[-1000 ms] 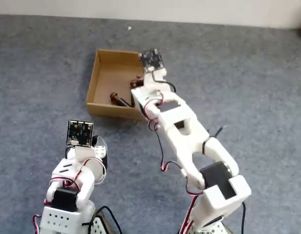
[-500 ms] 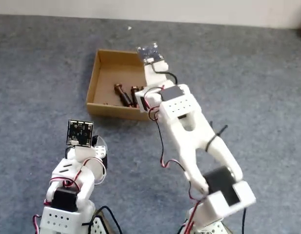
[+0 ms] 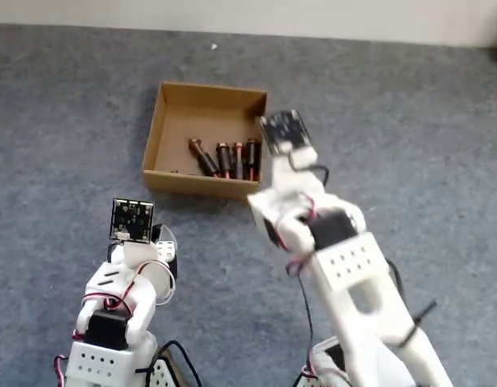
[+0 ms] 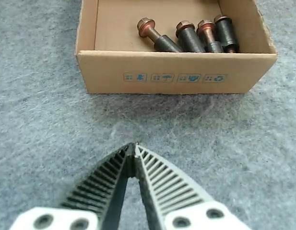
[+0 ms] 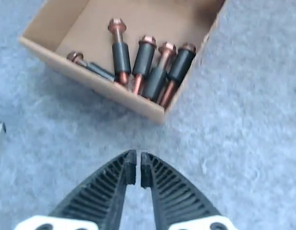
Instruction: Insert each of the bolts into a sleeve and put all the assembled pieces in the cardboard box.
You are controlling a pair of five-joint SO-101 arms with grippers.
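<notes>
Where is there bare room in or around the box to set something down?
Inside the box, the floor is bare along the far wall; the bolts crowd the near wall and right corner. The carpet lies open beyond the box and to its left. The right arm hangs close by its right wall.

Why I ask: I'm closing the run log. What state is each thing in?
box: open-topped, holding the bolts
bolts: sleeved, lying in the box
left gripper: shut, empty
right gripper: shut, empty
</notes>
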